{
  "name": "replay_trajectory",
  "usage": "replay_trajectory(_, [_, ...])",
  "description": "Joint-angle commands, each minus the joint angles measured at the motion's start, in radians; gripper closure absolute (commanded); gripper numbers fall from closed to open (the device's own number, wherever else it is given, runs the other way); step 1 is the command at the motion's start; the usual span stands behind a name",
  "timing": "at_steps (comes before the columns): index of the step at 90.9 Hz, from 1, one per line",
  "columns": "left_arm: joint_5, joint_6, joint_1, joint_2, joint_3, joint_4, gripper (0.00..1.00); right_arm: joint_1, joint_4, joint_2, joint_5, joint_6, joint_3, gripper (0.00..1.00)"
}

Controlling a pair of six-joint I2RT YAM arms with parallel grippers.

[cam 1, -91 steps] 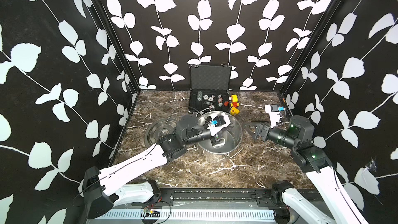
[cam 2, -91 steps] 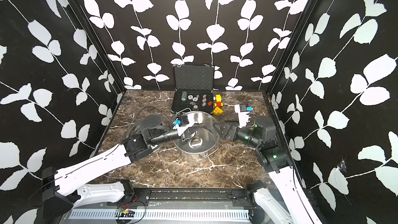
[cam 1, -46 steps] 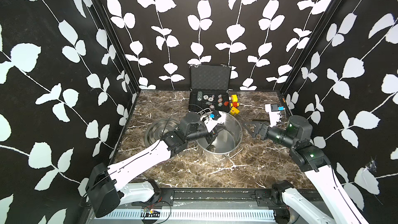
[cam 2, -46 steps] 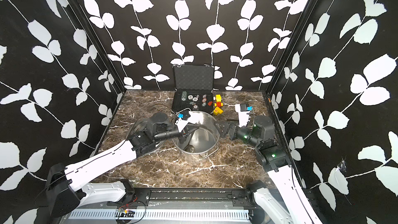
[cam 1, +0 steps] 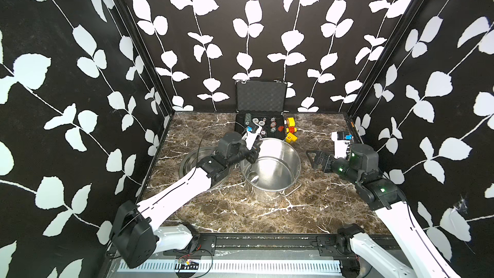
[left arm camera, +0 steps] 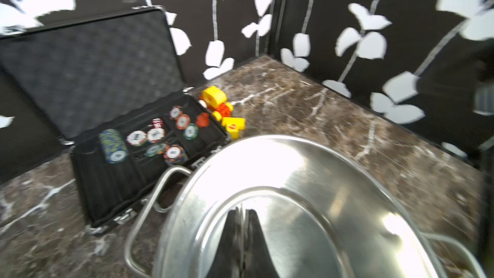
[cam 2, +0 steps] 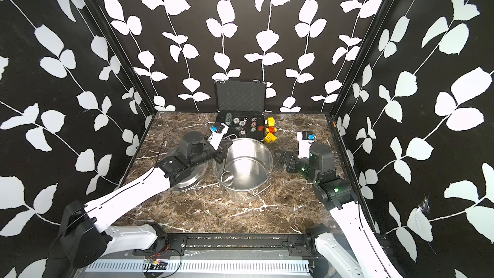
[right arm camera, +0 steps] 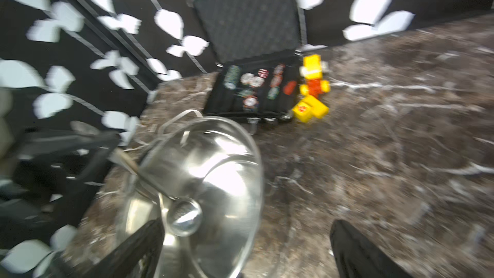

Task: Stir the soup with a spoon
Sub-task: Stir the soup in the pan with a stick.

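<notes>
Centre of the bench (cam 1: 240, 209) is the steel pot (cam 1: 283, 167), upright and shining, and the action is at its rim. The left gripper (cam 1: 253, 155) hangs over the rim at about ten o'clock. Its jaws are pressed together on the spoon (cam 1: 253, 176), with a thin silver line of handle showing between the black fingers (left arm camera: 230, 236) in the left wrist view.

From there the handle slants down into the pot. The small round bowl sits low inside, near the wall at about eight o'clock, and it shows in both top views. The right wrist view catches it too, blurred but plain enough: the bowl down in the pot, the handle running up toward the dark gripper.

Over at three o'clock the right gripper (cam 1: 314, 157) points at the pot from the side. It is well apart from the pot and holds nothing, and its two fingers are spread wide.

At nine o'clock, just beside the pot, a steel lid (cam 1: 192, 160) lies flat on the bench with the left arm stretched across it. At twelve o'clock, against the back wall, a black case (cam 1: 260, 98) stands open with its lid propped upright and poker chips (cam 1: 273, 124) in the tray. Just right of the case, at about one o'clock, is a little heap of yellow and red toy blocks (cam 1: 291, 137).
</notes>
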Motion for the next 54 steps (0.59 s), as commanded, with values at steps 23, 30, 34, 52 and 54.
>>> replay_trajectory(23, [0.032, 0.073, 0.005, 0.218, 0.159, 0.253, 1.0, 0.005, -0.049, -0.011, 0.166, -0.023, -0.012, 0.01])
replay_trajectory(30, [0.097, 0.059, 0.004, 0.272, 0.189, 0.31, 1.0, 0.005, -0.049, -0.018, 0.175, -0.02, -0.019, 0.01])
replay_trajectory(34, [0.13, 0.045, 0.001, 0.301, 0.202, 0.347, 1.0, 0.005, -0.05, -0.019, 0.178, -0.02, -0.018, 0.01])
replay_trajectory(52, [0.218, 0.058, -0.05, 0.392, 0.27, 0.412, 1.0, 0.005, -0.061, -0.01, 0.171, -0.013, -0.01, 0.01])
replay_trajectory(54, [0.224, 0.062, -0.058, 0.398, 0.276, 0.415, 1.0, 0.005, -0.061, -0.01, 0.172, -0.013, -0.01, 0.01])
